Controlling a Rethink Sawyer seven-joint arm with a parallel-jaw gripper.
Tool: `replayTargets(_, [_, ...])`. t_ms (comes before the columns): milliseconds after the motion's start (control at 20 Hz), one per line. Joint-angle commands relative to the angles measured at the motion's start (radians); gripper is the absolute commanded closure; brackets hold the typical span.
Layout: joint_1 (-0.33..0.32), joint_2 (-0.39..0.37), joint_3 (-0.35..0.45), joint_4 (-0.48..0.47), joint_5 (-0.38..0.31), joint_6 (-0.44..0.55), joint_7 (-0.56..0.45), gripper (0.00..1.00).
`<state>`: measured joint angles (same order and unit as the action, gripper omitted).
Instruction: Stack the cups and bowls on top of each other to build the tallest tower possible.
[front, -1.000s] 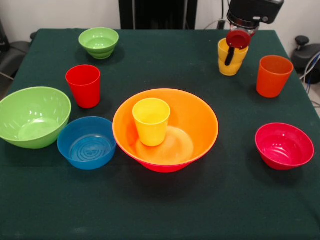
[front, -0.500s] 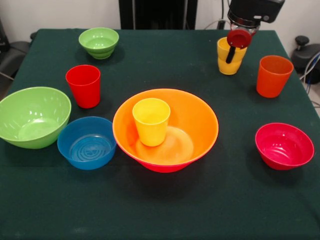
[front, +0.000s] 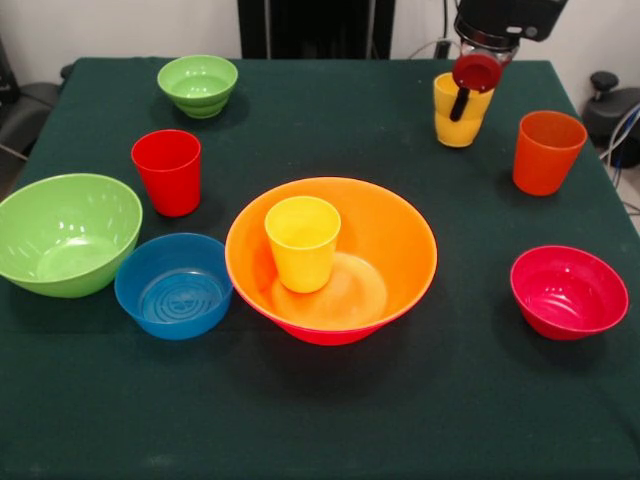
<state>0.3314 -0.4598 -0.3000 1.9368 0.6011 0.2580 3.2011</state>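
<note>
My gripper (front: 464, 98) comes down at the far right and is shut on the rim of a yellow cup (front: 458, 128), one finger inside it, holding it upright just off the cloth. The tower's base is the large orange bowl (front: 400, 240) nested in the pink bowl (front: 330, 336), at the table's middle. A second yellow cup (front: 302, 242) stands upright inside it. An orange cup (front: 546, 152) stands right of the held cup. A red cup (front: 167, 170) stands at the left.
A medium-large green bowl (front: 65, 232) and a small blue bowl (front: 173, 285) sit side by side at the left. A small green bowl (front: 198, 84) is at the back left. A small red bowl (front: 568, 292) is at the right. The table (front: 320, 420) has a dark green cloth.
The gripper and the yellow cup it holds have risen slightly. Nothing else has moved.
</note>
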Motion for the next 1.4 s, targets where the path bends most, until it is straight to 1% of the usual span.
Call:
replayTargets(50, [-0.011,-0.033,0.001,-0.114,-0.028,0.175,0.064,1.00])
replayTargets(150, [-0.044,-0.051,0.001,-0.115,-0.045,0.180,0.024,1.00])
replayTargets(300, [-0.049,-0.057,-0.009,-0.126,-0.054,0.198,0.014,1.00])
replayTargets(550, [-0.092,-0.066,-0.023,-0.169,-0.079,0.255,-0.022,1.00])
replayTargets(650, [-0.099,-0.071,-0.028,-0.188,-0.090,0.279,-0.024,1.00])
replayTargets(750, [-0.110,-0.066,-0.037,-0.211,-0.109,0.293,-0.036,1.00])
replayTargets(900, [-0.139,-0.061,-0.029,-0.236,-0.144,0.286,-0.076,1.00])
replayTargets(1200, [-0.159,-0.078,-0.015,-0.257,-0.182,0.299,-0.078,1.00])
replayTargets(1400, [-0.166,-0.079,-0.012,-0.270,-0.195,0.297,-0.065,1.00])
